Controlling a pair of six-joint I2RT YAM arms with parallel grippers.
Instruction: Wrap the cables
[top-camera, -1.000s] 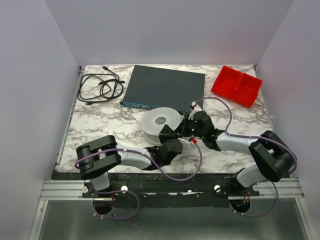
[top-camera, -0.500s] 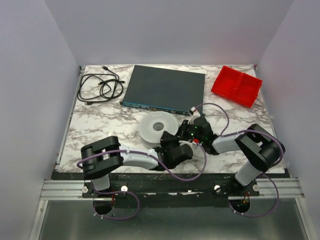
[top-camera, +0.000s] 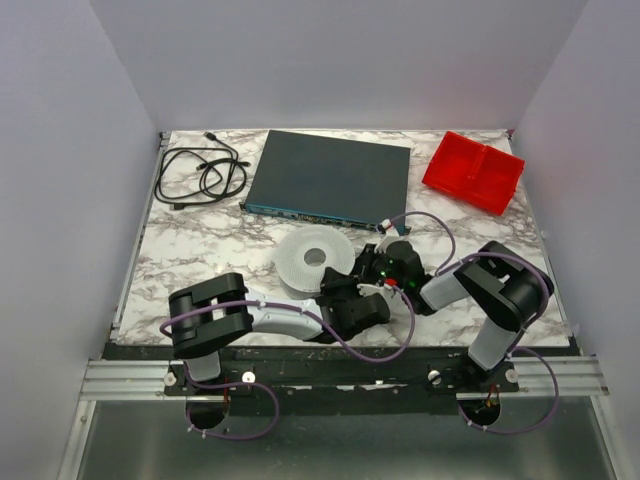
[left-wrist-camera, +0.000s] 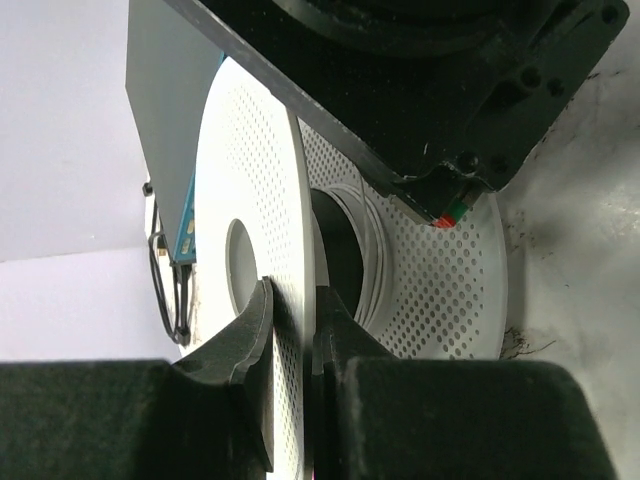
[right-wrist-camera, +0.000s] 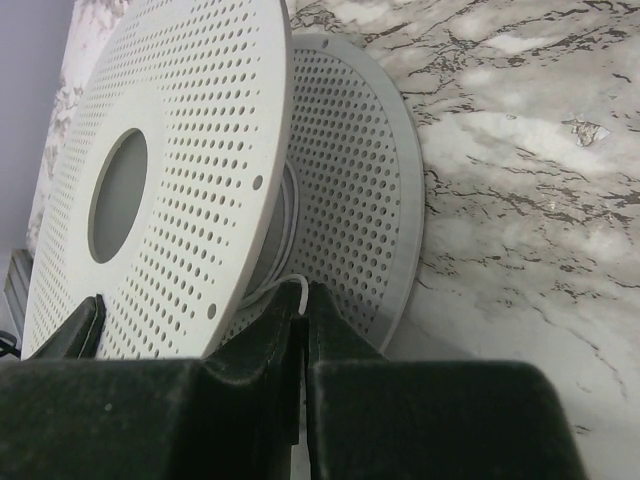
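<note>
Cable (right-wrist-camera: 290, 282) end pinched in R pincer (right-wrist-camera: 303, 303), L pincer (left-wrist-camera: 295, 310) clamps spool (left-wrist-camera: 250, 190) flange.

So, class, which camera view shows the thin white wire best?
The right wrist view: the white wire runs from the spool to the right fingers, pinched there. The left wrist view shows only wound turns; the top view shows none.
</note>
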